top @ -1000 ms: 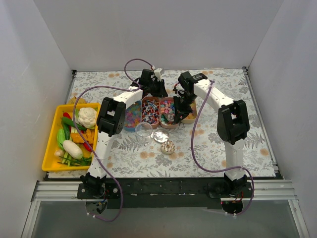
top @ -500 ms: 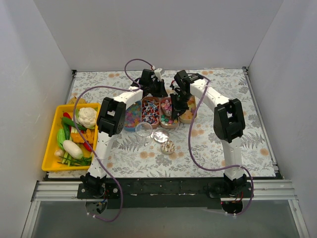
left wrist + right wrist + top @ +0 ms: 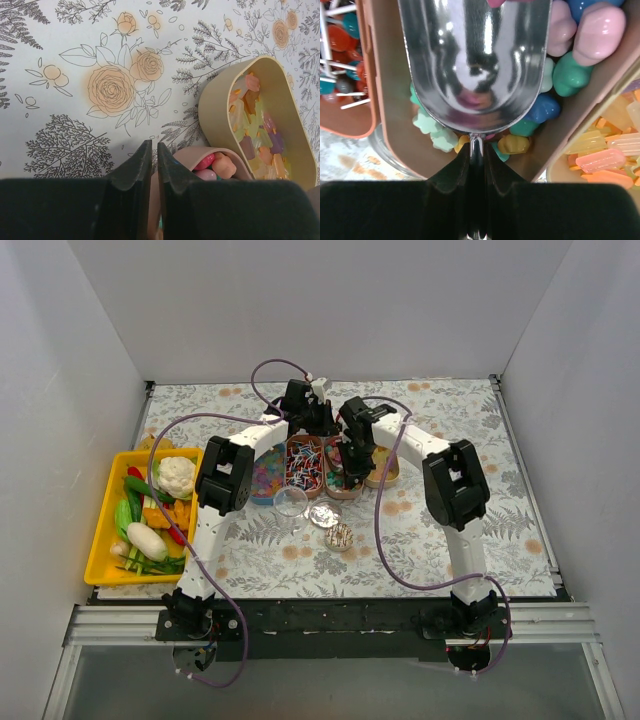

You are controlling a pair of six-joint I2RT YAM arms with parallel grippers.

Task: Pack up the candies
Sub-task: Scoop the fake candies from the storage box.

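The right tool [image 3: 477,150] is clamping a metal scoop [image 3: 475,60] holding pink candy over candies [image 3: 600,27] in the pink tray [image 3: 385,100]. The left tool [image 3: 154,150] is pinching that tray's rim (seemingly). The clear cup [image 3: 291,502] is sitting unfilled, so most packing probably remains.
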